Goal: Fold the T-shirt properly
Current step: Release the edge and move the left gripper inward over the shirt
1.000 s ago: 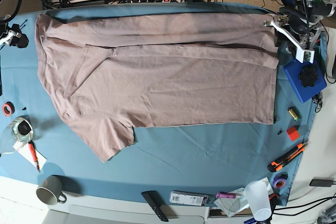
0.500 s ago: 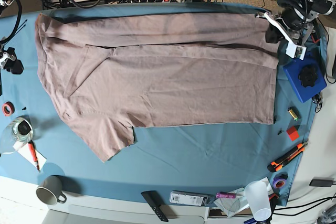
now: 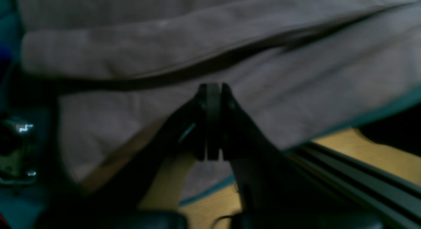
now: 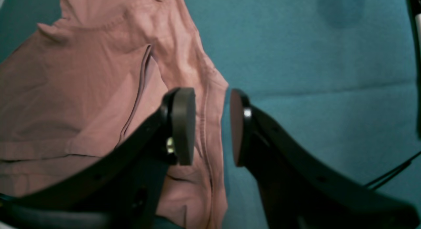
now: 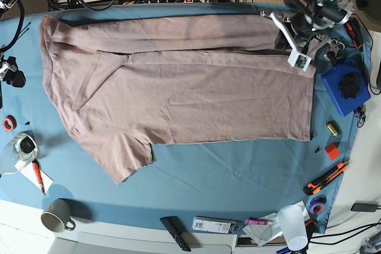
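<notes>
The mauve T-shirt lies spread flat on the teal table cloth, its far edge folded over in a long band and one sleeve pointing at the near side. My left gripper hovers over the T-shirt's far right corner; in the left wrist view the left gripper is shut, with no cloth visible between its pads. The right gripper stands open above the edge of the T-shirt, nothing between its pads. In the base view the right gripper is at the table's left edge.
A blue box sits just right of the T-shirt. A red cube, an orange knife and a plastic cup line the right and near edges. A grey mug and a tape roll stand at the left.
My left gripper closed and swung left from beside the blue box to over the shirt's far right corner. The right gripper slid a little nearer along the left edge. The shirt lies the same.
</notes>
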